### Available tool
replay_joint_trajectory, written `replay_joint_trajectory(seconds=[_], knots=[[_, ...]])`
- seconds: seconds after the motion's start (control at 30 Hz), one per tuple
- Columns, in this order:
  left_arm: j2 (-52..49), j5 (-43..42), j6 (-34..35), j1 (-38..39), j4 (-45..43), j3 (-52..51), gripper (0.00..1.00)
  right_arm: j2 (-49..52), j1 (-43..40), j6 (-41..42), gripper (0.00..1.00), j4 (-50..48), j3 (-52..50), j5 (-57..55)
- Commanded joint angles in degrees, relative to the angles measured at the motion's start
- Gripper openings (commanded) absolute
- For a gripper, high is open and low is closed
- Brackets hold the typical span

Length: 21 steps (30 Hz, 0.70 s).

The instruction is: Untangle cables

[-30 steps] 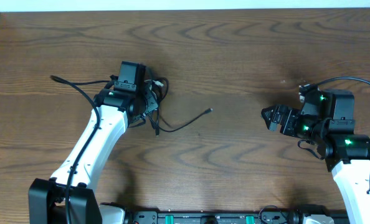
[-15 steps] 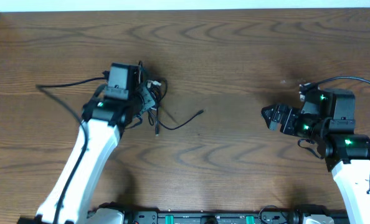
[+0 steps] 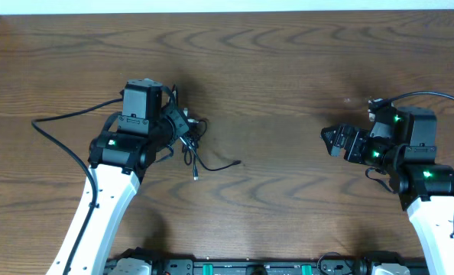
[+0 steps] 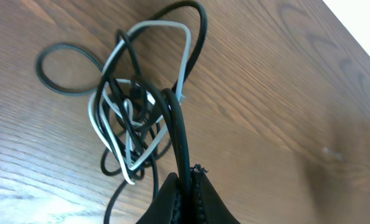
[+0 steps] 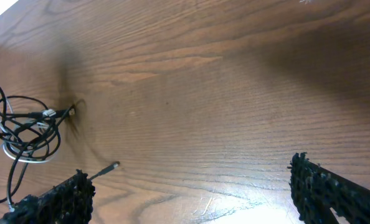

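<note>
The cables [image 3: 189,131] sit in a knot left of the table's middle, well back from the far edge [image 3: 227,12], where a white strip [image 3: 288,5] runs along. The left gripper [image 4: 188,190] is pinched tight on one black strand, which hangs down into loops wound around a white cord [image 4: 186,59]. One loose tail trails right to a plug end [image 3: 237,163]. From there to the right gripper [image 3: 332,141], whose fingers are spread wide with nothing between them, lies a broad stretch of bare wood. The table [image 3: 288,76] is dark brown, strongly grained, with soft glare near the front.
</note>
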<state>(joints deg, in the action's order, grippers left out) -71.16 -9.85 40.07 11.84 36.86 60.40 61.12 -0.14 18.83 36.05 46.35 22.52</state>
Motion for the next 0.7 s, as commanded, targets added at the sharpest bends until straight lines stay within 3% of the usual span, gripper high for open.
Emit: replay_joint_trajectory(seconds=[0.0, 0.67], knots=[[0.66, -4.11, 0.70, 0.13, -0.02, 1.51, 0.08, 0.02, 0.61, -0.66, 0.99, -0.04, 1.51, 0.42], [0.66, -8.55, 1.18, 0.13, -0.61, 1.51, 0.08, 0.02, 0.61, -0.48, 0.99, 0.00, 1.51, 0.55]])
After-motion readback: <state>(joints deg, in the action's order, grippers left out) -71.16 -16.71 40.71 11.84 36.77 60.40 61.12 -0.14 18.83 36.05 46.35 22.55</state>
